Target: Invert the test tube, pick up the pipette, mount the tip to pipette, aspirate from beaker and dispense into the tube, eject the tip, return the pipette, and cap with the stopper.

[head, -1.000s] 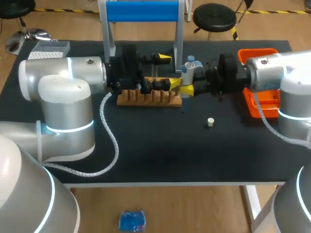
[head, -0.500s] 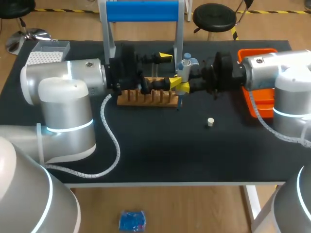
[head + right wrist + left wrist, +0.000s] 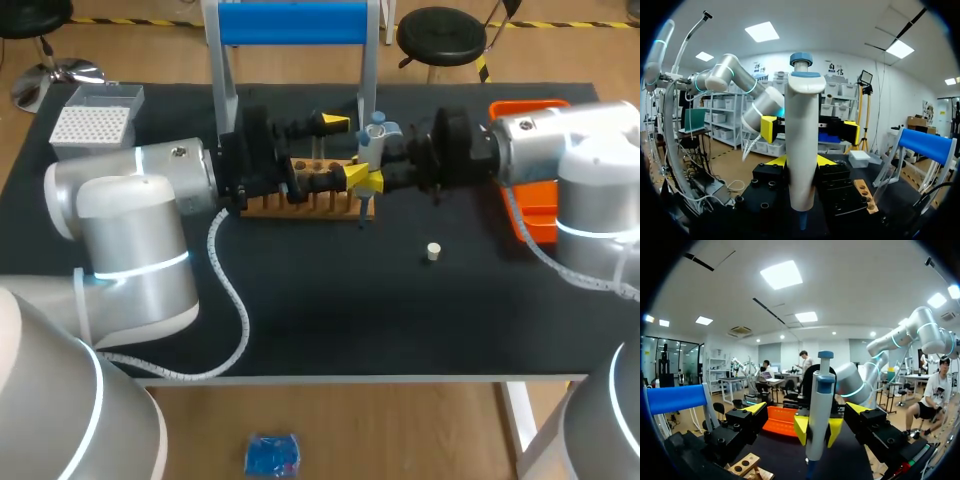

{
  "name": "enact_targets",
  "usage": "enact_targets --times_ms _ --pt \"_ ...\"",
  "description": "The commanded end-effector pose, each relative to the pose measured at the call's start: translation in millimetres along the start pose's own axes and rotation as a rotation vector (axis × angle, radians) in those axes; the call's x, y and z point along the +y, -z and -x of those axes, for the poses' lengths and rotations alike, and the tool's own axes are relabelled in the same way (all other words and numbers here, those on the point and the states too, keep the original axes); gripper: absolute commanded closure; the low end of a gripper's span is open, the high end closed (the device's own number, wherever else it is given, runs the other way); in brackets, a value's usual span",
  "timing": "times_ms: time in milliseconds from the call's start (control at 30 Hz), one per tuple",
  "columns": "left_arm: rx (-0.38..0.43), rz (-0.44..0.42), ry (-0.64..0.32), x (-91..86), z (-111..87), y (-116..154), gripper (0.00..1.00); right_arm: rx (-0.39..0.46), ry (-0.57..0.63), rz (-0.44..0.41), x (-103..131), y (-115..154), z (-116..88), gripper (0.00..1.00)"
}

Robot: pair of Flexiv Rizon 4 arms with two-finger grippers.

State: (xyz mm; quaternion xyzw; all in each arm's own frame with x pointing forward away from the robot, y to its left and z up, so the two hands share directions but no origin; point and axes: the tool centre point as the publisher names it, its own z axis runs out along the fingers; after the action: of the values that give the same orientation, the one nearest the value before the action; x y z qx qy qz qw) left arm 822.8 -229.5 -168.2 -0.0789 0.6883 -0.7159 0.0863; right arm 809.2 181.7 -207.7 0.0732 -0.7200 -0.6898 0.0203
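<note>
**A:** Standing by the table right now. Anyone else watching? Where's the pipette (image 3: pixel 372 150) sitting?

**B:** Yep, watching too. The right gripper (image 3: pixel 377 166) is clenching it around the body. It's standing upright with the plunger end up and the low end pointing down at the black table (image 3: pixel 300 300).

**A:** And the left gripper (image 3: pixel 806 408)?

**B:** That one's hanging wide open, released, and facing the right one head-on. The pipette is standing just ahead of the open gap. As far as I can tell it's touching neither side.

**A:** What's lying around it?

**B:** Going from the pipette: the wooden rack (image 3: pixel 300 203) is sitting at about 8 o'clock, just beside it and under the left gripper. The little stopper (image 3: pixel 433 252) is lying alone on the table at roughly 5 o'clock, well apart from both grippers. The orange tray (image 3: pixel 525 105) is sitting at 3 o'clock, partly hidden. The tip box (image 3: pixel 92 122) is sitting way off at 9 to 10 o'clock, near the far left corner. A blue-topped stand (image 3: pixel 295 22) is standing at about 11 o'clock, behind the rack.
</note>
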Motion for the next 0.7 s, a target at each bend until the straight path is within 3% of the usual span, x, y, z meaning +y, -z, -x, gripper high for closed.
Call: enact_targets --times_ms 33,700 --pt "-0.002 -0.002 -0.001 0.7 -0.6 0.0 0.00 0.006 -0.004 -0.004 -0.9 -2.5 3.4 1.00" --pt "-0.002 -0.002 -0.001 0.7 -0.6 0.0 0.00 0.020 -0.012 -0.024 -0.9 -12.3 8.6 1.00"
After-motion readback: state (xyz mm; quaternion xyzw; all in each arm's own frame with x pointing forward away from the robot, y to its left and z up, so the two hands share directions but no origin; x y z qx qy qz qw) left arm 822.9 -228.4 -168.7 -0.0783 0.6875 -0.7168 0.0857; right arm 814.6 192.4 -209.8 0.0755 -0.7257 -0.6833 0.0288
